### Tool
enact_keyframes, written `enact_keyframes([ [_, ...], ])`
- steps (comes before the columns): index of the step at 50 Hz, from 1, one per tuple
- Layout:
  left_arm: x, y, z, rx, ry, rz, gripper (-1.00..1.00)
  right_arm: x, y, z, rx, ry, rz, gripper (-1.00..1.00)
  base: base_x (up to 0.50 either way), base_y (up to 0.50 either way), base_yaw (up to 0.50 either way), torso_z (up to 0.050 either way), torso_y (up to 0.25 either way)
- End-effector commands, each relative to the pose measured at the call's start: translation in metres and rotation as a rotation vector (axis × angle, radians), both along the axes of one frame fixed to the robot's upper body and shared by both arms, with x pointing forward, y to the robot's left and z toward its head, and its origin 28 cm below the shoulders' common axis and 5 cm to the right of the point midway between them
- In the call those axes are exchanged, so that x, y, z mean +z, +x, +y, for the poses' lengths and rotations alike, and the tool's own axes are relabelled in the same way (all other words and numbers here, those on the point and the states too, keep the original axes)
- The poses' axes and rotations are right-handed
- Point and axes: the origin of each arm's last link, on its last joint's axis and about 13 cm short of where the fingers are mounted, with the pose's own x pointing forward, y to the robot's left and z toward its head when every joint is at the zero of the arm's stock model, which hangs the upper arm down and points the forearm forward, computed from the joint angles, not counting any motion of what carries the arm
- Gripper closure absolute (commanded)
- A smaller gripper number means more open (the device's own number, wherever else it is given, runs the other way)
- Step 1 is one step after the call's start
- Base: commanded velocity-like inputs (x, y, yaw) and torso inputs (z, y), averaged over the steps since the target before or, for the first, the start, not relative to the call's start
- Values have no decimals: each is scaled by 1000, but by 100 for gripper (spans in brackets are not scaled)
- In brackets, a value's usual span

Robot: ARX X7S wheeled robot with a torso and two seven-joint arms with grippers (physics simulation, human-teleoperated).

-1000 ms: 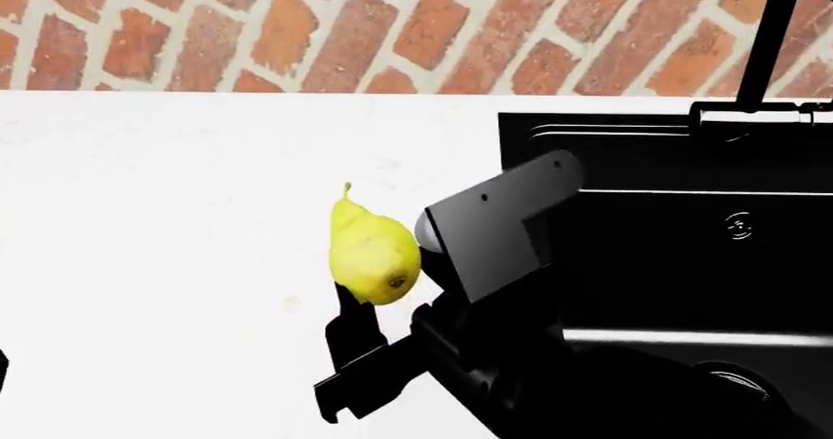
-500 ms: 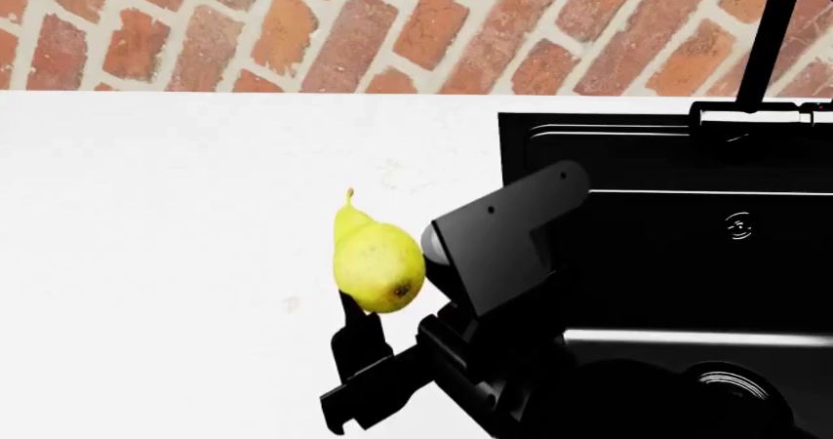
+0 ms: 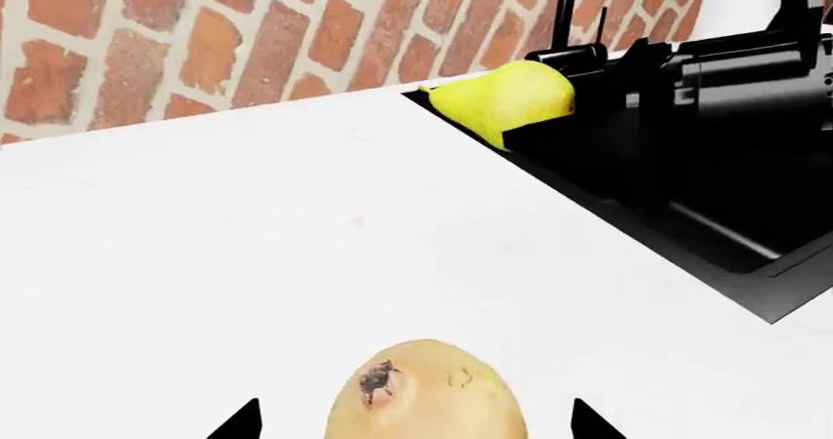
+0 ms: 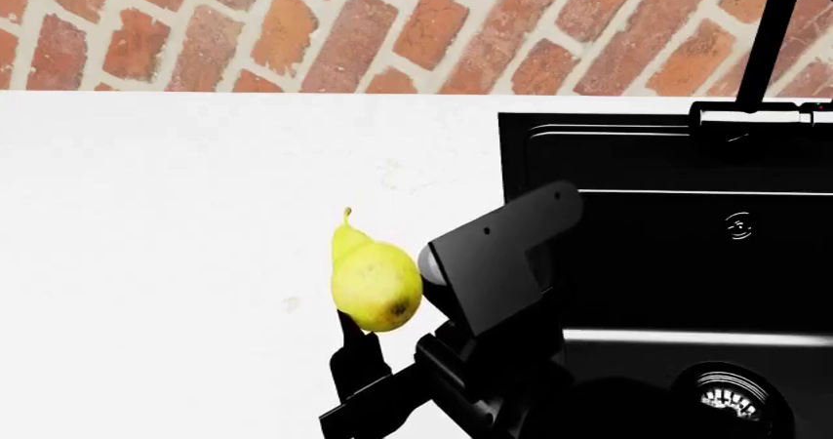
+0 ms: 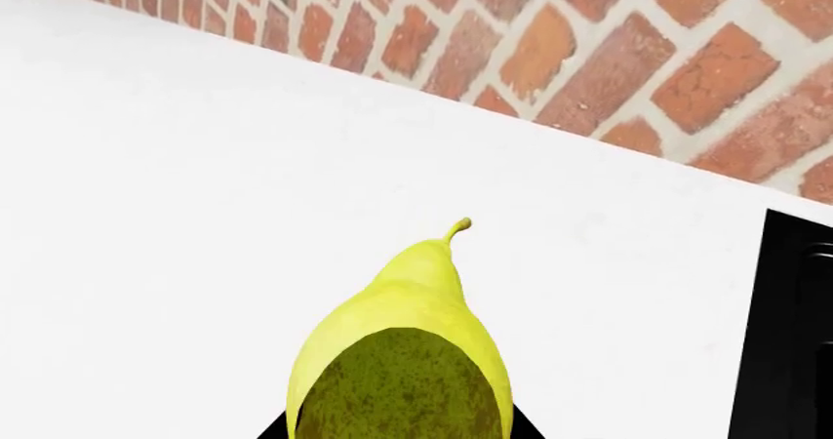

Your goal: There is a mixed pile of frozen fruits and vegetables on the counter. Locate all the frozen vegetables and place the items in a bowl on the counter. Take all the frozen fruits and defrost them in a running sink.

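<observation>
The yellow pear (image 4: 375,278) is in my right gripper (image 4: 369,334), over the white counter (image 4: 170,215) just left of the black sink (image 4: 664,224). In the right wrist view the pear (image 5: 404,341) fills the space between the jaws, stem pointing away. The left wrist view shows the pear (image 3: 501,98) against the right arm. My left gripper (image 3: 416,427) is open, its fingertips (image 3: 241,424) apart on either side of a pale tan rounded item (image 3: 430,400) with a dark spot. It is out of the head view. The eggplant, carrot piece and bowl are out of view.
A brick wall (image 4: 390,29) backs the counter. The sink's steel drain (image 4: 727,400) shows at the lower right, and the black tap (image 4: 768,39) rises at the sink's far right. The sink's near edge also shows in the left wrist view (image 3: 729,234).
The pear and my right gripper have shifted slightly nearer and lower in the head view. The sink's drain has come into view at the lower right.
</observation>
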Motion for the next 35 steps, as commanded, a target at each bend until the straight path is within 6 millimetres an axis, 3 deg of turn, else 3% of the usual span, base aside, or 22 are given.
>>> enact_keyframes([
  [1,-14,4,-5,-15,10,58,-100,-2,-1,0,12,-8,-6,100,0,0,0,0,0],
  [35,-37,36,-12,-28,40,100,-100,-12,-1,1,21,-16,19,100,0,0,0,0,0],
])
